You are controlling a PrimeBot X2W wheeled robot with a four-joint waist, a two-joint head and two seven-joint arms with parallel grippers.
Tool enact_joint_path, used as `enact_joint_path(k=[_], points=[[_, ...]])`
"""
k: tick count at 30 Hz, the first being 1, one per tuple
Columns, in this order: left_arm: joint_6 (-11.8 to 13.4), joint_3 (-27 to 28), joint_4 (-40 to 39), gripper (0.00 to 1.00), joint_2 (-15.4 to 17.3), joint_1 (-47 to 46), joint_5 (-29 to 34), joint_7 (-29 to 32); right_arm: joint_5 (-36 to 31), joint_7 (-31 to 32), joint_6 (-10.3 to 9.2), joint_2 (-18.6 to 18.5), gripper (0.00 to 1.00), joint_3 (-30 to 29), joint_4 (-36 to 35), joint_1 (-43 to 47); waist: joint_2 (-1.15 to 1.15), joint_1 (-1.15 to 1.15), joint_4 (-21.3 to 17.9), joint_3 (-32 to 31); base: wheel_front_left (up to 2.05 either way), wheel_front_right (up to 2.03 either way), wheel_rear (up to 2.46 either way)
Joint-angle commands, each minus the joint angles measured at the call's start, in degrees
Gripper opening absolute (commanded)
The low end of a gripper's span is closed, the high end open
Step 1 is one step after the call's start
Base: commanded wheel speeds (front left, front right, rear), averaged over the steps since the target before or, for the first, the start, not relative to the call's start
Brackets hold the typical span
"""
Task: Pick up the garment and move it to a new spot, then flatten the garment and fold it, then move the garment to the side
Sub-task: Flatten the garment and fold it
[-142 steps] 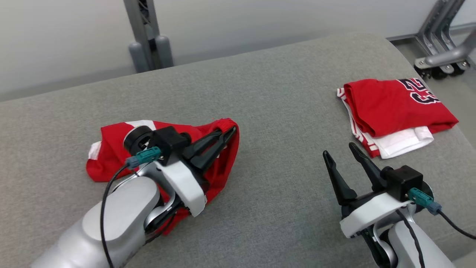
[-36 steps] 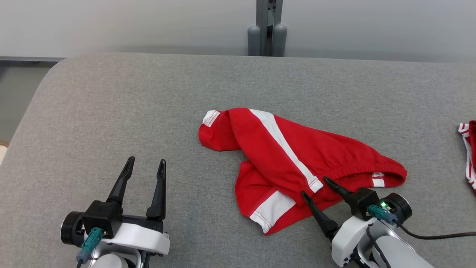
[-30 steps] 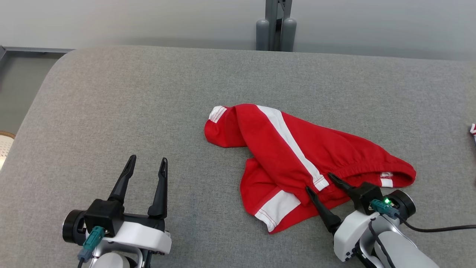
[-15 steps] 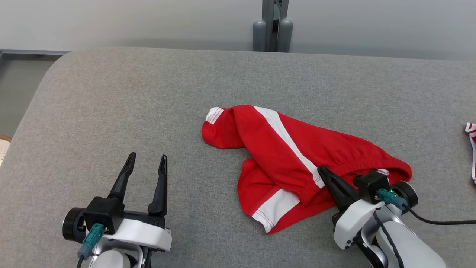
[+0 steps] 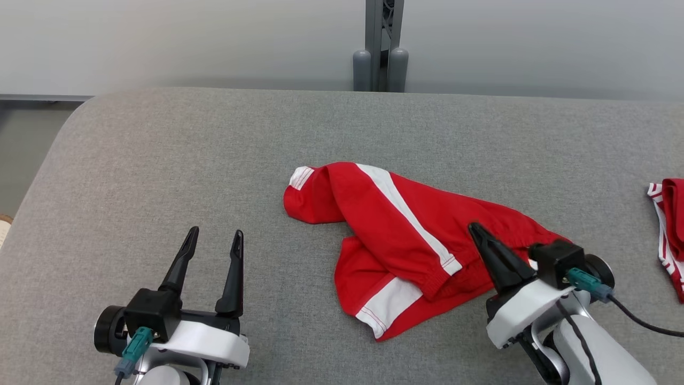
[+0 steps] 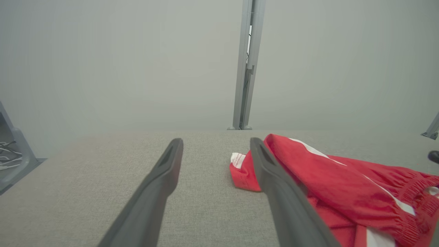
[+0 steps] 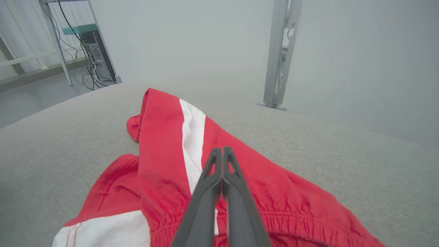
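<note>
While crumpled, garment [image 5: 406, 235] red — white side stripes.

Garment [image 5: 395, 230]: red shorts w/ white trim, lying crumpled centre-right of the head view.
It's sitting in a loose heap on the grey fabric surface [image 5: 160, 160], neither flattened nor folded. One leg is stretching toward the upper left, its white-banded hem [image 5: 300, 176] sitting near the frame's centre. A white side stripe [image 5: 406, 214] is running diag. along that leg from upper left to lower right. A 2nd leg is poking out underneath at the bottom, showing a wide white panel [image 5: 387, 302] w/ red stitch lines by its edge. The gathered elastic waistband [image 7: 291, 219] is showing at the bottom of the right wrist view. In the head view that end is trailing off to the right, partly hidden.
</note>
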Motion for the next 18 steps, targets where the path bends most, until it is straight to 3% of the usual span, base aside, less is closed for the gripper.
enact_joint_path(k=[1, 11, 18], points=[[0.25, 0.26, -0.27, 1.00, 0.21, 0.18, -0.15, -0.17, 0.08, -0.02, -0.03, -0.22, 0.00, -1.04, -1.63, 0.92, 0.00, 0.00, -0.26, -0.34, 0.00, 0.00, 0.00], [0.37, 0.26, -1.08, 1.00, 0.22, 1.65, -0.57, -0.17, -4.68, -0.01, -0.03, 1.05, 0.00, -12.54, -15.15, 7.44, 0.00, 0.00, -3.12, -2.90, 0.00, 0.00, 0.00], [0.49, 0.05, -1.32, 1.00, 0.21, 2.87, -0.90, -0.17, -5.90, -0.01, -0.03, 2.91, 0.00, -16.40, -17.96, 13.07, 0.00, 0.00, -4.92, -4.02, 0.00, 0.00, 0.00]])
